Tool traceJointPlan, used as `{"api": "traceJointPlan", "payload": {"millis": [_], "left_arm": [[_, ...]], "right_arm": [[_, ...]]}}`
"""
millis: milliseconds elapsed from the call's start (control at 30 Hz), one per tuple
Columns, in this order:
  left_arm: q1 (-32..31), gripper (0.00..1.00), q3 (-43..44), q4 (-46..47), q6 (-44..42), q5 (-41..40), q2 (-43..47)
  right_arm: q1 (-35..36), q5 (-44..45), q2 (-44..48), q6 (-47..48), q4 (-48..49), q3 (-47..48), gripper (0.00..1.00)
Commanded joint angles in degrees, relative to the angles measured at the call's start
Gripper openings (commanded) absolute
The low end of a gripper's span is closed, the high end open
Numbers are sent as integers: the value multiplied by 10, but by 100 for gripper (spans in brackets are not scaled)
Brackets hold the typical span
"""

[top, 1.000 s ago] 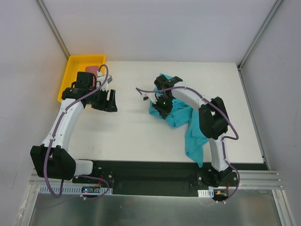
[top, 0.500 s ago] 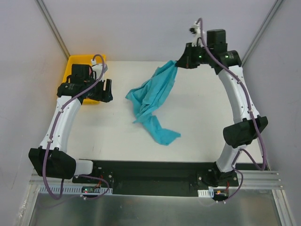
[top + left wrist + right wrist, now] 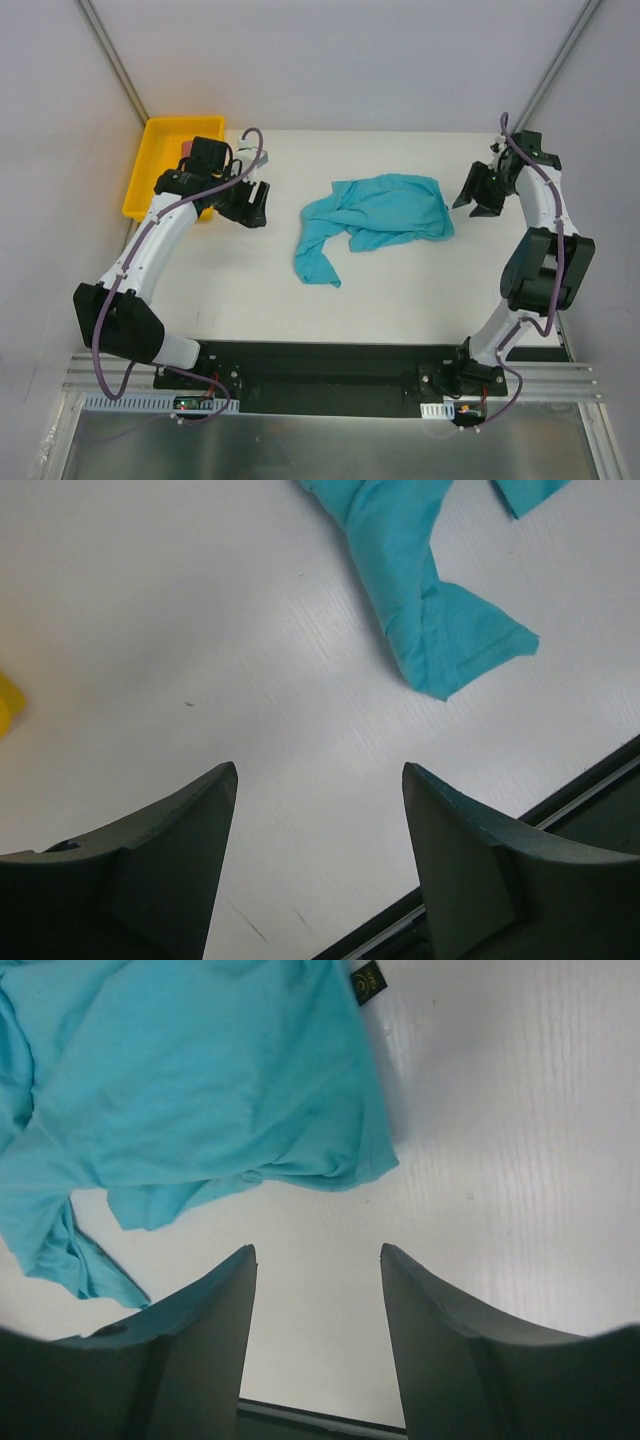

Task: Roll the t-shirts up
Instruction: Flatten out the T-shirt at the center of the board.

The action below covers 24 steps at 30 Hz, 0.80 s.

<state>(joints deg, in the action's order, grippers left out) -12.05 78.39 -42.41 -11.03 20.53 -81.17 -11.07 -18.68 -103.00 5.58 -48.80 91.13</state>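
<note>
Turquoise t-shirt (image 3: 385, 210) crumpled between left end effector (image 3: 250, 205) and right end effector (image 3: 478, 192), both apart, empty; yellow tray (image 3: 150, 160) far-left.

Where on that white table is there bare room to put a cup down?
Bare tabletop lies between the crumpled turquoise cloth t-shirt and the black rail in front, and behind the shirt along the far edge. The far-left corner is crowded: yellow plastic tray, left claw.
</note>
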Motion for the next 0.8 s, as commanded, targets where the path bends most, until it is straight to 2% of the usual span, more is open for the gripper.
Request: {"api": "traceJointPlan", "payload": {"millis": [0, 133, 167, 233, 267, 367, 500, 533, 767], "left_arm": [[-17, 67, -14, -7, -17, -1, 0], [-17, 67, -28, -12, -13, -2, -3], [-17, 67, -28, -12, -11, -1, -2], [-17, 68, -29, -12, -9, -1, 0], [-16, 68, -29, -13, -8, -2, 0], [-10, 68, -32, -14, -6, -9, 6], [6, 71, -39, -23, -2, -24, 18], [13, 76, -45, -23, 0, -38, 21], [43, 79, -79, -34, 4, -48, 44]], "right_arm": [[39, -2, 117, 128, 8, 14, 56], [153, -16, 183, 294, 39, -55, 56], [215, -17, 194, 324, 45, -74, 56], [270, -16, 217, 404, 63, -127, 56], [318, -15, 217, 431, 69, -142, 56], [383, -11, 199, 530, 91, -178, 51], [424, 8, 153, 618, 139, -204, 48], [426, 5, 137, 633, 146, -201, 48], [448, -21, 9, 666, 109, -110, 50]]}}
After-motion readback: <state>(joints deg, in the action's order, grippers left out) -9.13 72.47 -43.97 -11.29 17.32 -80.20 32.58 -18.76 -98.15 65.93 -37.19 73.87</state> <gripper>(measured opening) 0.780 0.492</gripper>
